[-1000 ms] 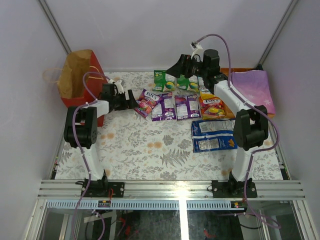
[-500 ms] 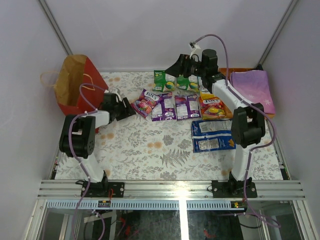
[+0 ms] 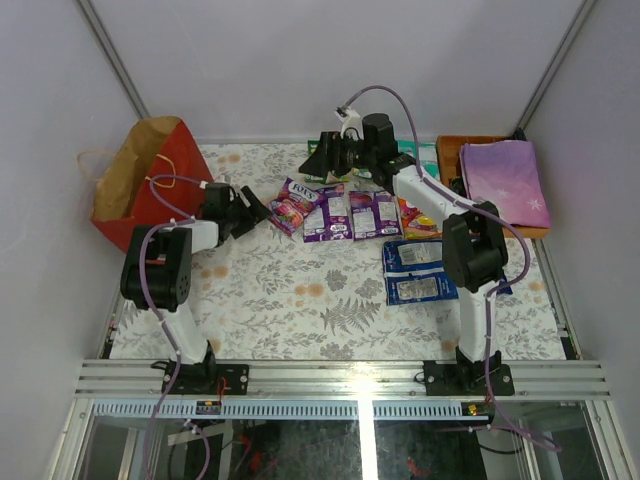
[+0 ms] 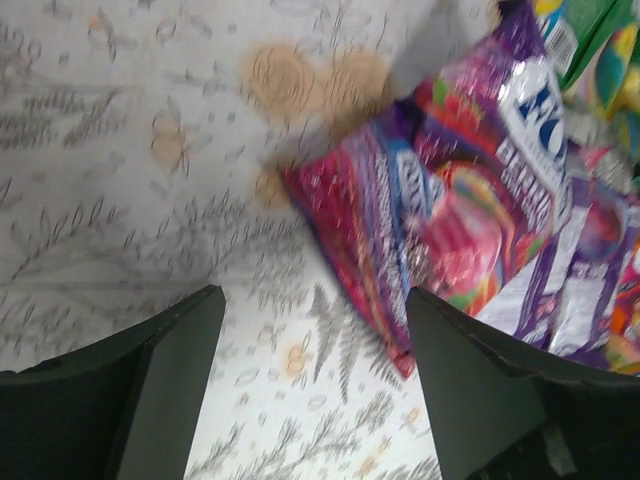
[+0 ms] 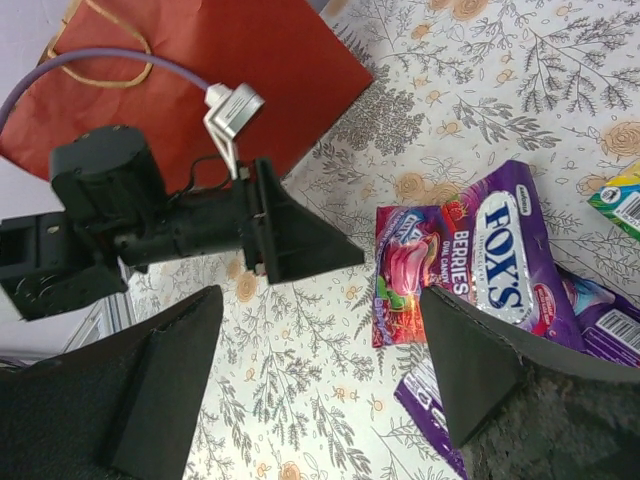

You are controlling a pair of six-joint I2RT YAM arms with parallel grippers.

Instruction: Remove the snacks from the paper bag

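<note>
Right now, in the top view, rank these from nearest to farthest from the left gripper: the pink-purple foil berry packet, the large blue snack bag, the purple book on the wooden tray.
1. Pink-purple foil berry packet, just right of the left gripper.
2. Large blue snack bag, farther right and lower in the view.
3. Purple book, at the far right edge.

paper bag (image 3: 150,175): red outside, brown inside | packets (image 3: 340,213): purple, magenta | large bag (image 3: 418,272): blue, white | bench (image 3: 300,300): white, grey ferns, orange flowers | book (image 3: 505,180): lilac
</note>
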